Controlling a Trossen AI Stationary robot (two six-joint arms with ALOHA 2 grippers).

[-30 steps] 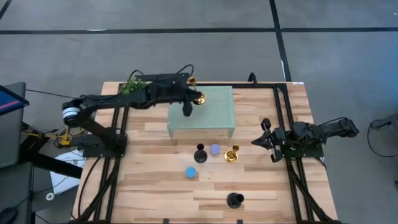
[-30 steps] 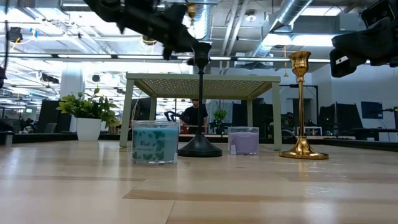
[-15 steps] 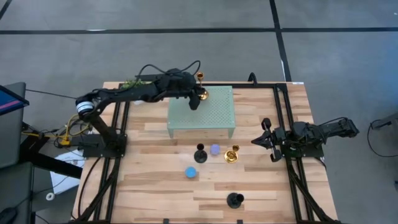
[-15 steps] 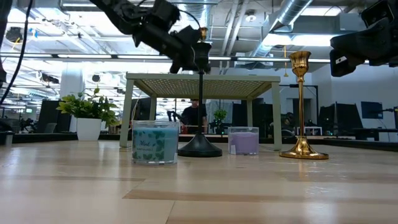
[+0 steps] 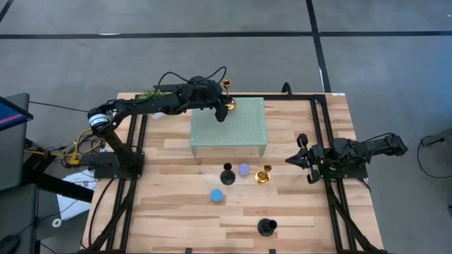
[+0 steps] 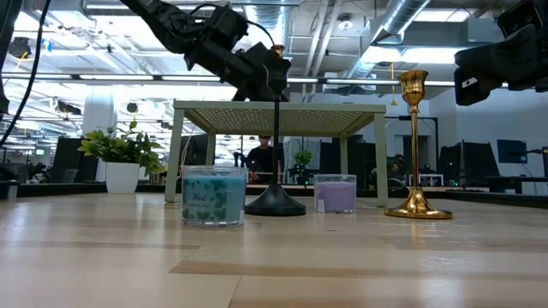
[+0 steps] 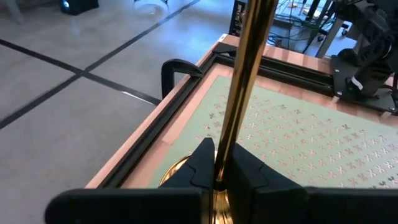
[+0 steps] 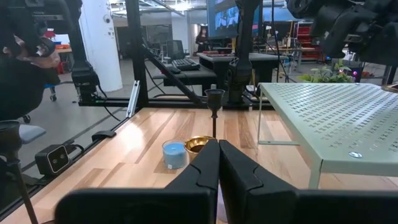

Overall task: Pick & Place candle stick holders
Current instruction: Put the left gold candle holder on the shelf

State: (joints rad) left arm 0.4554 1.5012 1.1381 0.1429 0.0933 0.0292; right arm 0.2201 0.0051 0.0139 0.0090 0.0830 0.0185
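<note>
My left gripper (image 5: 222, 115) is over the middle of the mint-green stand's far edge, shut on a gold candle stick holder (image 5: 228, 104). On the table in front of the stand are a black holder (image 5: 227, 174), a lilac candle (image 5: 244, 169), a second gold holder (image 5: 263, 175) and a blue candle (image 5: 217, 195), each on its base. Another black holder (image 5: 265, 226) stands near the front edge. My right gripper (image 5: 293, 161) waits shut at the table's right side, holding nothing. My left gripper pinches the gold holder's thin stem (image 7: 231, 134) between its two fingers, low down, just above the round base (image 7: 176, 174). The fingers come nearly level from the table's left and lie across the stem. The holder stands about upright. Whether its base rests on the stand's top, I cannot tell.
A small green potted plant (image 5: 150, 95) stands at the table's far left corner, behind my left arm. Black frame rails (image 5: 134, 176) run along both sides of the table. Bare wood (image 5: 176, 219) lies at the near left.
My left gripper has carried the gold holder toward the table's far edge and a little right, sinking slightly toward the stand's top. It has stayed shut on the stem, and the holder has stayed upright. In the last half second it has hardly moved.
</note>
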